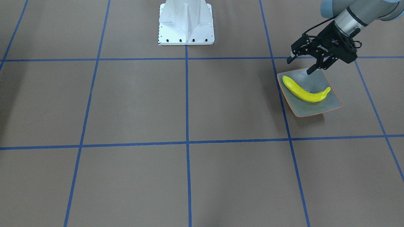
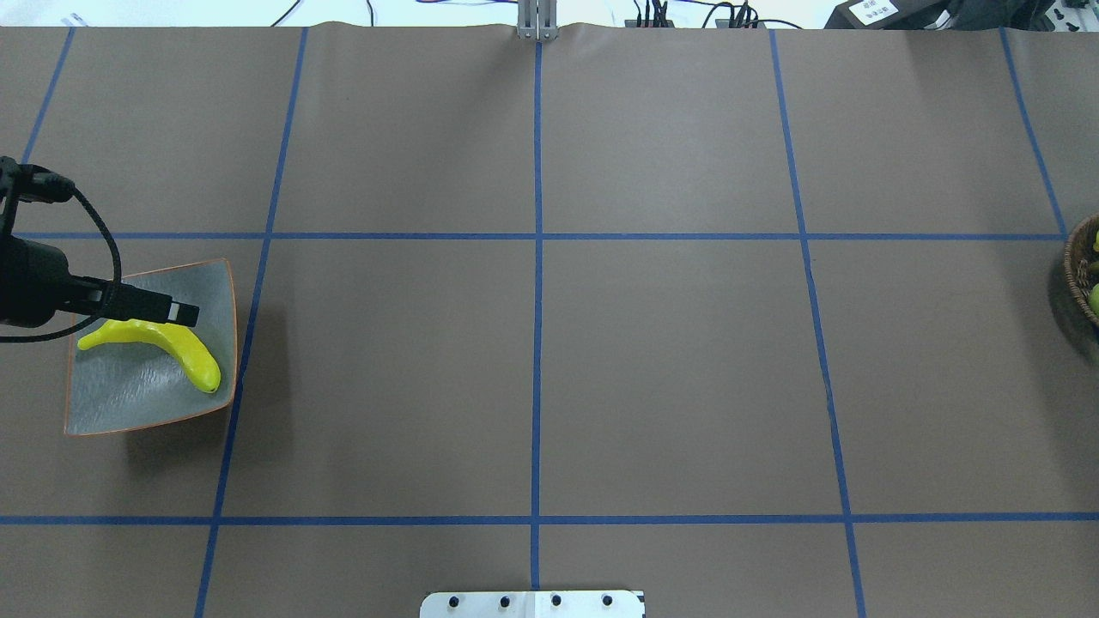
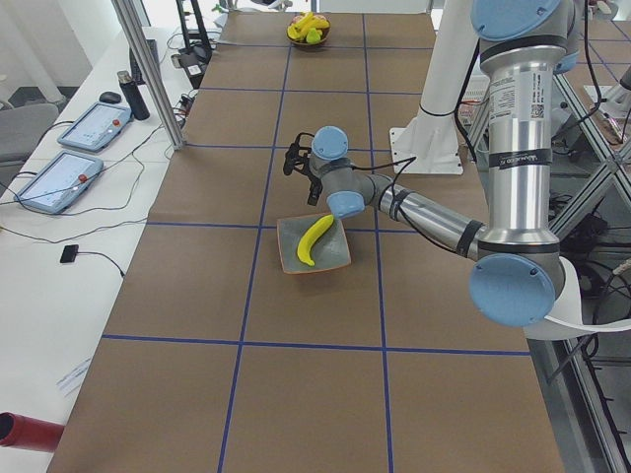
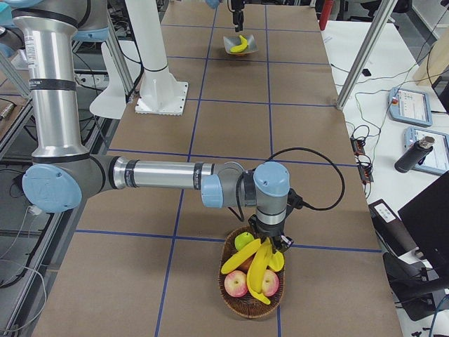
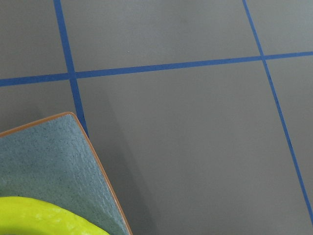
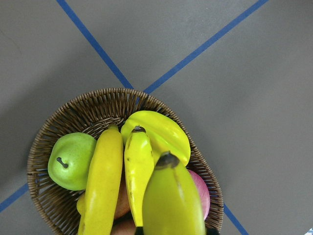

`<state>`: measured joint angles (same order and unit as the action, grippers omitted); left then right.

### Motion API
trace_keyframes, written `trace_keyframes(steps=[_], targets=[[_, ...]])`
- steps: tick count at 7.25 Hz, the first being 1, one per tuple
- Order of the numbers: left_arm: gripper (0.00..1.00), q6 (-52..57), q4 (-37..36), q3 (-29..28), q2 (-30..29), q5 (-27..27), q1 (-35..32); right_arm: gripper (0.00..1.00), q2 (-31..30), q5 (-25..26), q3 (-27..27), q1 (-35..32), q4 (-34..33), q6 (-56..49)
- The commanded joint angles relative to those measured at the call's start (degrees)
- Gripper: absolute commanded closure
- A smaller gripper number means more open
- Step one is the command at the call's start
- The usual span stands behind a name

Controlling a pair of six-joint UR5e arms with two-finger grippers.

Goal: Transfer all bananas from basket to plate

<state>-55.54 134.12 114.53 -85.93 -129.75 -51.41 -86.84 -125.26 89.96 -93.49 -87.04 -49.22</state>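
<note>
exterior front-facing view: one banana (image 1: 304,91) lies across the middle of the plate (image 1: 312,108), which sits toward the end of the table (image 1: 189,104) on the robot's left. the left gripper (image 1: 300,65) hangs just above the plate's edge nearest the robot base, jaws spread with nothing between them and apart from the fruit, so that banana looks delivered and let go. at the opposite end of the table, close to its edge, the wicker basket (image 6: 88,105) holds at least three more bananas (image 6: 102,181) piled lengthwise, a green fruit (image 6: 71,161) tucked at one side and red fruit partly hidden under them. the right gripper (image 4: 273,242) is down right over that pile, at the basket's rim nearest the table's middle. its fingers show only small and from the side, so i cannot tell whether the jaws are spread or pinching a banana, though the nearest one fills the bottom of the right wrist view. i judge the job roughly a quarter done: one banana is on the plate, the rest are yet to be carried the length of the table, and the small plate will need them laid snugly beside the first.
</note>
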Motion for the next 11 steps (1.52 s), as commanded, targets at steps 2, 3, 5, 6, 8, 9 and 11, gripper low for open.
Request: trace_keyframes(steps=[2, 3, 5, 6, 8, 9, 11], targets=[[0.0, 0.0, 0.0, -0.3, -0.1, -0.1, 0.1, 1.0, 3.9, -2.0, 7.2, 0.3, -9.5, 16.3], [0.0, 0.0, -0.1, -0.4, -0.4, -0.1, 0.1, 1.0, 5.2, -4.7, 7.7, 3.5, -9.0, 24.3], [0.0, -0.2, 0.0, -0.5, -0.7, -0.1, 0.1, 1.0, 10.4, -5.0, 9.3, 9.5, -9.1, 40.1], [0.0, -0.5, -0.1, -0.4, -1.1, -0.1, 0.2, 1.0, 11.4, -6.9, 12.0, 11.5, -9.0, 50.9], [0.0, -0.7, 0.1, -0.3, -3.0, -0.2, 0.3, 1.0, 16.2, -10.2, 17.2, 18.0, -8.9, 71.2], [0.0, -0.8, 0.1, -0.4, -4.8, -0.2, 0.3, 1.0, 19.7, -10.1, 18.3, 22.6, -8.2, 81.9], [0.0, -0.9, 0.1, -0.5, -8.0, -0.2, 0.5, 1.0, 21.3, -7.6, 17.5, 30.0, 6.9, 104.1]])
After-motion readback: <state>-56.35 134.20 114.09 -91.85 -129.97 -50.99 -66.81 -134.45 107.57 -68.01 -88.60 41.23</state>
